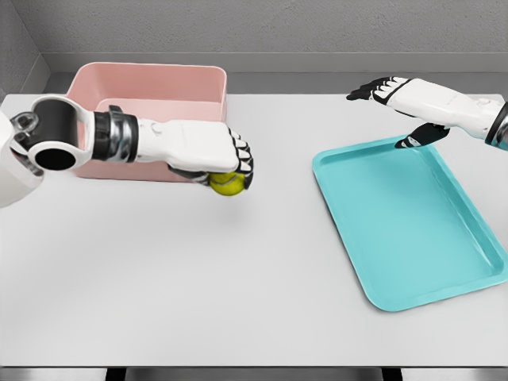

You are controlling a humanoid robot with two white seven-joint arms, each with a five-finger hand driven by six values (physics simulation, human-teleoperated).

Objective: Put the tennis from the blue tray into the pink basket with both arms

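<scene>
Tennis ball (227,184) clasped in our left hand (226,163) beside the pink basket's (151,79) front right corner; we lift over its rim before releasing, right hand (401,107) spread.

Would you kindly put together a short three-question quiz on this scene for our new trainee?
1. True or false: the tennis ball lies in the blue tray.
2. Which hand holds the ball? A) left hand B) right hand C) neither
3. Fill in: the pink basket stands at the table's far ____ side, as the head camera sees it.

Key
1. False: the ball is in a hand, over the white table just in front of the basket.
2. A: its fingers curl around the ball, while the right hand hangs open over the tray's far edge.
3. left
</scene>
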